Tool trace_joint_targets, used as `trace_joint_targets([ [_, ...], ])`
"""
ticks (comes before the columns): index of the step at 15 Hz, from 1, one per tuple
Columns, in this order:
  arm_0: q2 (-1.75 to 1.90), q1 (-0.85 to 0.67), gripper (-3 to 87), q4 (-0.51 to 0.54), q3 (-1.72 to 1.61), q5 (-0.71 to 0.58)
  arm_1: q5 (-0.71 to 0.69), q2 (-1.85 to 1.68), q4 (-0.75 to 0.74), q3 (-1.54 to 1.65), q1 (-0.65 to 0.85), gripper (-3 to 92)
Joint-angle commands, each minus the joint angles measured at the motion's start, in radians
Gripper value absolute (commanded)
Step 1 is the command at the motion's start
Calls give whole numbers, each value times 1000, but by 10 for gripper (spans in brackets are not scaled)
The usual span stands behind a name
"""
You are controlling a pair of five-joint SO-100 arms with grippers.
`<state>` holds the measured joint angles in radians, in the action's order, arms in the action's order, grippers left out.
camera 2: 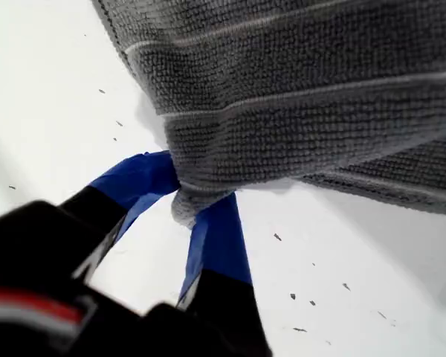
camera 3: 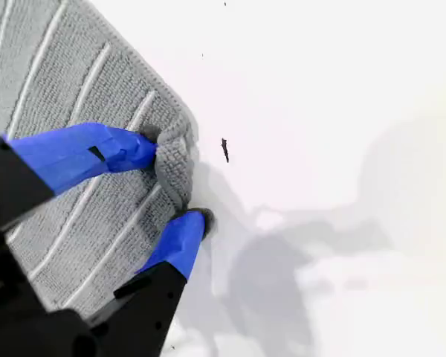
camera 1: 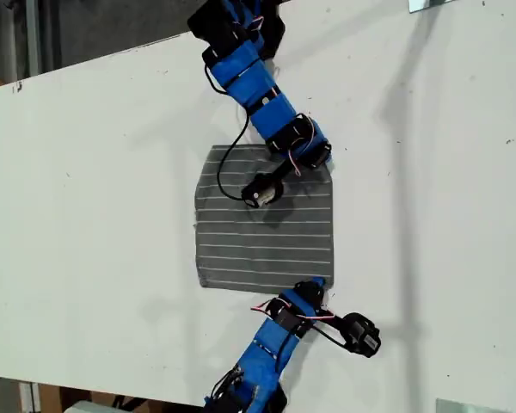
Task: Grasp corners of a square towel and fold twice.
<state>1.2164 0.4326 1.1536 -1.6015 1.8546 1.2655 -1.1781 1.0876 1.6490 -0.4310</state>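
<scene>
The dark grey striped towel (camera 1: 267, 232) lies flat on the white table (camera 1: 95, 215). At the exterior view's bottom, my first gripper (camera 1: 316, 284) is shut on the towel's near right corner. In the first wrist view that corner (camera 2: 187, 202) is bunched between the blue fingers (camera 2: 137, 178), and the towel (camera 2: 297, 97) rises slightly off the table. From the exterior view's top, my second gripper (camera 1: 320, 160) is part open around the far right corner. The second wrist view shows this corner (camera 3: 175, 167) curled into a fold between its part-open blue fingers (camera 3: 97, 149), with the rest of the towel (camera 3: 59, 82) flat.
The second arm's wrist camera (camera 1: 260, 194) and black cable hang over the towel's upper part. The table's far edge (camera 1: 86, 62) runs along the exterior view's upper left. Small metal plates sit at that view's top right (camera 1: 430, 3) and bottom right (camera 1: 473, 406).
</scene>
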Motion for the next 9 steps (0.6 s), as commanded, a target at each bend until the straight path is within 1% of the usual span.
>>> trace_joint_targets([
  [1,-43,15,157,-63,57,0,3,14,5,9,23,-1],
  [2,-72,20,17,-94,63,8,5,14,5,9,21,-1],
  [3,-83,23,-1,-115,67,8,6,11,8,8,21,-1],
  [4,-81,23,-1,-109,86,0,9,9,21,-6,20,-1],
  [7,-80,14,-1,12,242,-74,21,-35,123,-104,-3,-1],
  [9,-78,2,-1,98,391,-164,21,-114,207,-164,-8,-1],
])
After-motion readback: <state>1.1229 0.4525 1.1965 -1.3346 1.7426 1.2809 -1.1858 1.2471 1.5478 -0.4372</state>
